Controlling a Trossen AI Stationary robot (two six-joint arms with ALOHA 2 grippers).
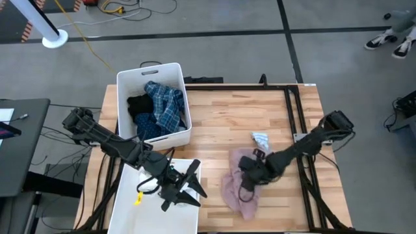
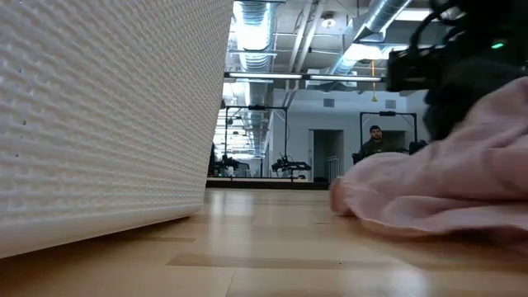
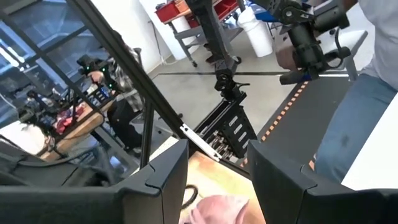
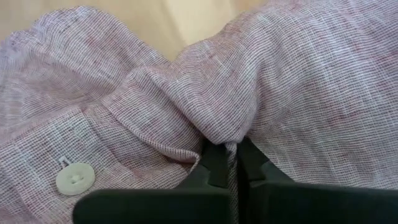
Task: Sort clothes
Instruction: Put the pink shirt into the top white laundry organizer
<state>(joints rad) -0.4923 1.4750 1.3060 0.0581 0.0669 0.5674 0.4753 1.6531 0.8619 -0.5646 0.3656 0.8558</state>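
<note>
The right gripper [image 4: 227,163] has its fingers pressed together on a fold of the pink shirt [image 4: 261,81], beside a white button [image 4: 75,178]. The pink shirt lies crumpled on the wooden counter [image 1: 214,117], near a small blue-and-white striped cloth. The left gripper [image 1: 182,188] hangs over the near white bin [image 1: 123,208], fingers [image 3: 158,180] about half apart and holding nothing. The far white bin [image 1: 153,71] holds a blue plaid shirt [image 1: 166,107] and a black top [image 1: 140,106]. Beyond the counter are grey floor, cables and, in the low view, a person [image 2: 375,142] far back in the room
</note>
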